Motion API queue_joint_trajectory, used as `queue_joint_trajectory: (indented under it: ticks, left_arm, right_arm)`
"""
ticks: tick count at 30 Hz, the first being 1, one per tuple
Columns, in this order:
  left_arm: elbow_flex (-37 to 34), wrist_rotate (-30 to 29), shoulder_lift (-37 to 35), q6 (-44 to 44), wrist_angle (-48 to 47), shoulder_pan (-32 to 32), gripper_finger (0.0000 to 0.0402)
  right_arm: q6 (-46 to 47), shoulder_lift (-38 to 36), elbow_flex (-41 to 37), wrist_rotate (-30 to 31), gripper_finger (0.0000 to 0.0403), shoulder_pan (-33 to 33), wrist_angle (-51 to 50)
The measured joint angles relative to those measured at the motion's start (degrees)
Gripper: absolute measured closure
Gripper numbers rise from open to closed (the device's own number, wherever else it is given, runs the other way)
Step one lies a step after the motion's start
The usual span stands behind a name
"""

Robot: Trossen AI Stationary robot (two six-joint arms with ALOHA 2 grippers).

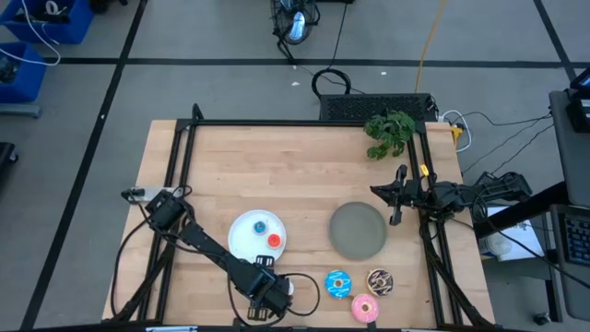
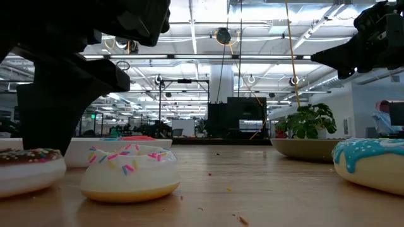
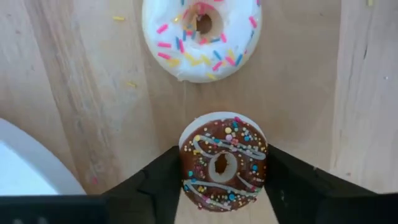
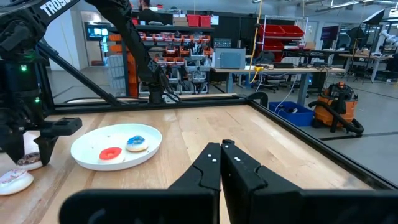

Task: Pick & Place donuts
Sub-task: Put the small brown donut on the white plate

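Note:
My left gripper reaches over the table's near edge and is shut on the tiny brown donut. Just to the right of it the tiny whitish sprinkled donut lies flat on the wood. The tiny blue donut and the tiny red donut lie on the white plate. The larger blue, chocolate and pink donuts lie on the table near its near edge. My right gripper is shut and hangs beside the grey plate. My left gripper holds the tiny brown donut by its outer rim, pinched between the two fingers, one on each side. The fingers come from above, pointing down. The donut lies flat, icing up, and in the low view its underside appears to rest on the table.
A green plant sprig lies at the far right corner. A black frame runs along the table's left, far and right sides. Bare wood stretches across the far half. Cables and blue bins sit on the floor beyond.

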Motion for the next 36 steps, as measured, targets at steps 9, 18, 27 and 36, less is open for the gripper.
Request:
queue_joint_trajectory:
  ticks: [9, 18, 27, 36]
  left_arm:
    - [1.6, 2.6, -1.6, -0.9, -1.5, 0.0, 0.0271]
    - [6.7, -1.1, -11.1, -4.4, -12.2, -0.2, 0.0240]
    - [7.1, -9.3, -25.3, -14.3, -28.1, 0.8, 0.0228]
    - [7.1, -11.1, -28.5, -16.9, -36.5, 0.9, 0.0249]
  right_arm:
    - [0.0, 0.0, 0.0, 0.0, 0.0403, 0.0, 0.1]
    - [0.0, 0.0, 0.0, 0.0, 0.0403, 0.0, 0.0]
    - [0.0, 0.0, 0.0, 0.0, 0.0403, 0.0, 0.0]
    - [0.0, 0.0, 0.0, 0.0, 0.0403, 0.0, 0.0]
